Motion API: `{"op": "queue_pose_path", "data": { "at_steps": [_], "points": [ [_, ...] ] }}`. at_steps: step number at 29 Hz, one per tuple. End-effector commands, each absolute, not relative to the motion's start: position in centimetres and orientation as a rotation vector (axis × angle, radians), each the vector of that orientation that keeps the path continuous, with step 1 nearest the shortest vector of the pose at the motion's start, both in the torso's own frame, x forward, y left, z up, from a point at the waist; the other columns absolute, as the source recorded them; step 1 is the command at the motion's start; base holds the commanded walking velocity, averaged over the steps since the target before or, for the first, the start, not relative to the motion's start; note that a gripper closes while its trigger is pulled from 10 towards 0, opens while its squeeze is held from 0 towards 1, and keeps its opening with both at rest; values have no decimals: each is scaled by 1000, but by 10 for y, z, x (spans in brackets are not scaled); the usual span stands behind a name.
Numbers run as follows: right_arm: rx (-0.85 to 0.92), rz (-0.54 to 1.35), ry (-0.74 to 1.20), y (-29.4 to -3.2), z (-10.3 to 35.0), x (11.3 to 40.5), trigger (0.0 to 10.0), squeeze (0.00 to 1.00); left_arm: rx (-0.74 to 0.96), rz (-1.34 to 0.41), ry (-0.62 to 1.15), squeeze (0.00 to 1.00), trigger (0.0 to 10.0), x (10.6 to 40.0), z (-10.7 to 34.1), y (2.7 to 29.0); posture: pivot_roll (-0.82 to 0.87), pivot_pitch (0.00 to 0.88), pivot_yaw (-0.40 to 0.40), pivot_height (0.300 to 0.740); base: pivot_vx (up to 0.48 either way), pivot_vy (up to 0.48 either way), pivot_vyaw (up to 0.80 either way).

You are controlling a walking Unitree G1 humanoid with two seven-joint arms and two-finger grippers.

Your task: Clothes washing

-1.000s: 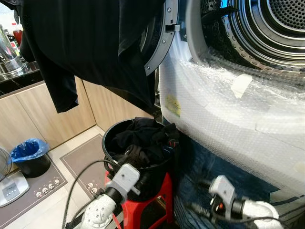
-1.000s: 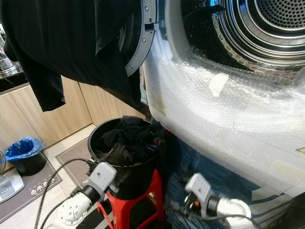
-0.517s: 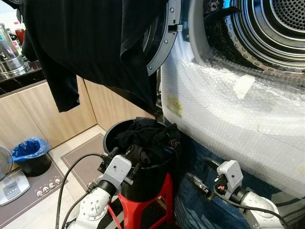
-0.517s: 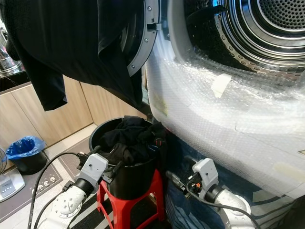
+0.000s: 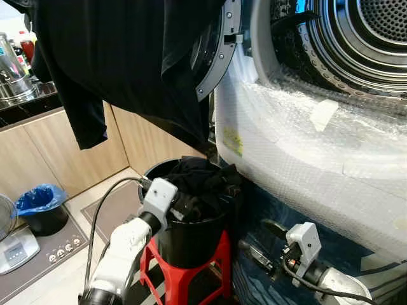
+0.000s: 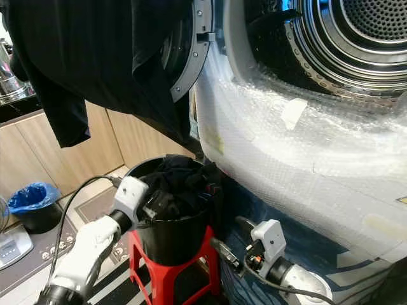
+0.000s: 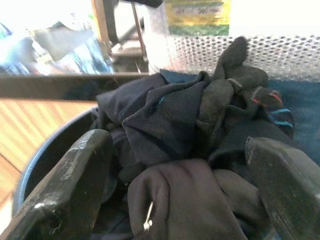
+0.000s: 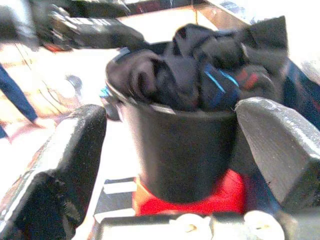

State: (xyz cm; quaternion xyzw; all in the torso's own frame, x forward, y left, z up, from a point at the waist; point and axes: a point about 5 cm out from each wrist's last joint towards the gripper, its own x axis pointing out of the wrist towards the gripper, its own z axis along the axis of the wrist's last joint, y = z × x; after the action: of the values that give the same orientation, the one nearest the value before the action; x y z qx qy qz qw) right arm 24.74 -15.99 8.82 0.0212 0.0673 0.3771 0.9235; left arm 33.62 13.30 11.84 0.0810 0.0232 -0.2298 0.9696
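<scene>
Left gripper (image 5: 180,204): 2 black fingers spread wide, reaching over the near rim of the bucket, holding nothing.
Right gripper (image 5: 255,241): fingers wide apart, low at 5 o'clock in the head views, pointing toward the bucket's side, holding nothing.
Dark clothes (image 7: 185,125): heaped above the rim of the bucket, just ahead of the left fingertips.
Black bucket (image 5: 191,235): upright on a red stool (image 5: 181,276), centre of the scene.
Washing machine (image 5: 305,159): at 2 o'clock, wrapped in bubble wrap, drum (image 5: 356,38) open.
Black garment (image 5: 121,57): hanging at 11 o'clock over the open door.
Blue-lined bin (image 5: 39,206): on the floor at 8 o'clock.
</scene>
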Motion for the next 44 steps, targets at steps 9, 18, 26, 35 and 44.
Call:
{"op": "queue_pose_path", "data": {
  "at_steps": [9, 18, 26, 35, 44],
  "points": [
    [110, 774, 114, -145, 102, 234, 10000, 0, 153, -524, 152, 0, 10000, 359, 122, 138, -117, 0, 85, 740, 0, 0, 0],
    [176, 746, 107, -133, 106, 220, 10000, 0, 202, -575, 176, 0, 10000, 370, 130, 132, -156, 0, 113, 740, 0, 0, 0],
    [219, 818, 112, -123, 112, 201, 10000, 0, 220, -708, 173, 0, 10000, 373, 136, 112, -179, 0, 128, 740, 0, 0, 0],
    [210, 804, 138, -125, 115, 193, 10000, 0, 223, -861, 214, 0, 10000, 360, 118, 90, -201, 0, 131, 740, 0, 0, 0],
    [231, 805, 142, -125, 119, 189, 10000, 0, 236, -877, 249, 0, 10000, 354, 108, 97, -200, 0, 128, 740, 0, 0, 0]
  ]
}}
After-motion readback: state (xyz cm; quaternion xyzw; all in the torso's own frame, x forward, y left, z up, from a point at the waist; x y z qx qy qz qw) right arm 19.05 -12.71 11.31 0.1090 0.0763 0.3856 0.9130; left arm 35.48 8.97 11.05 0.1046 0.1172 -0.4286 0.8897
